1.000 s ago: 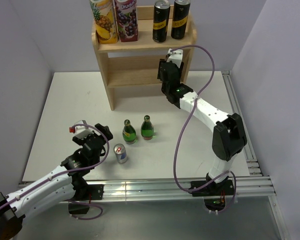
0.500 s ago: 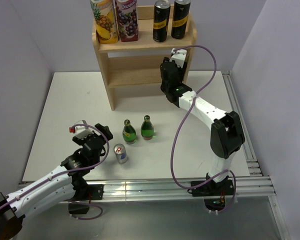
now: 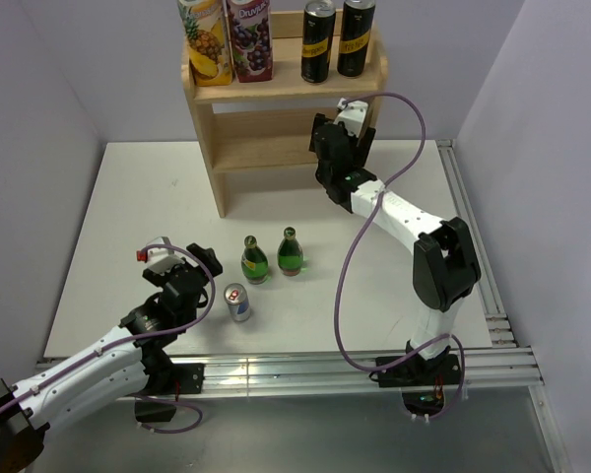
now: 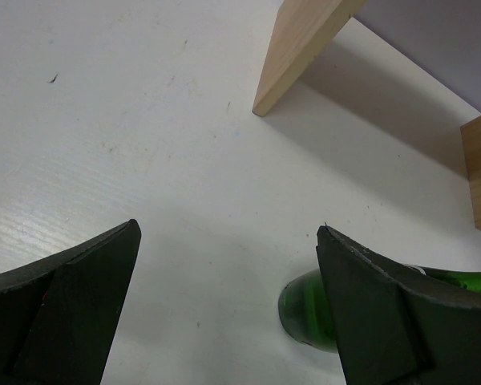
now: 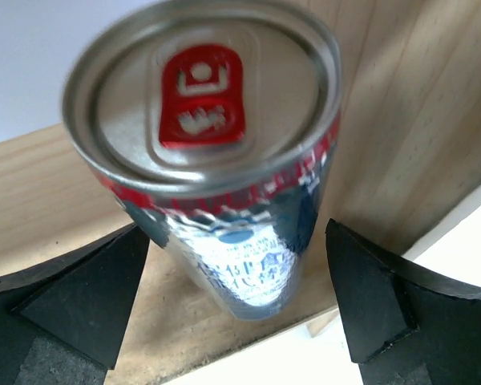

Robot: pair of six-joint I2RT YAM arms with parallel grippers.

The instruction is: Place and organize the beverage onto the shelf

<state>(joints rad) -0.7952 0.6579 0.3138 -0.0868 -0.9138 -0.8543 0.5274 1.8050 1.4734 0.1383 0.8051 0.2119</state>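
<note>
A: Layout?
B: White counter (image 3: 138, 217). The shelf (image 3: 286, 94) is at the back, with two cartons (image 3: 205, 39) and two black cans (image 3: 318, 39) on top. Right tool (image 5: 232, 233) is spread wide astride a silver can (image 5: 204, 104) standing on the lower tier. Left tool (image 4: 228, 233) is open and empty.
A: Obstacles?
B: Green bottle (image 4: 305, 309), another bottle (image 3: 291, 253) and a loose can (image 3: 237, 303) to the right of the left tool.
A: Changes?
B: Right wrist shifted slightly. Nothing on the counter moved.

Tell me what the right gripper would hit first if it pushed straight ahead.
Most likely the silver can, which stands on the shelf right between the right gripper's open fingers. The shelf's wood is close behind, though depth is hard to judge.
</note>
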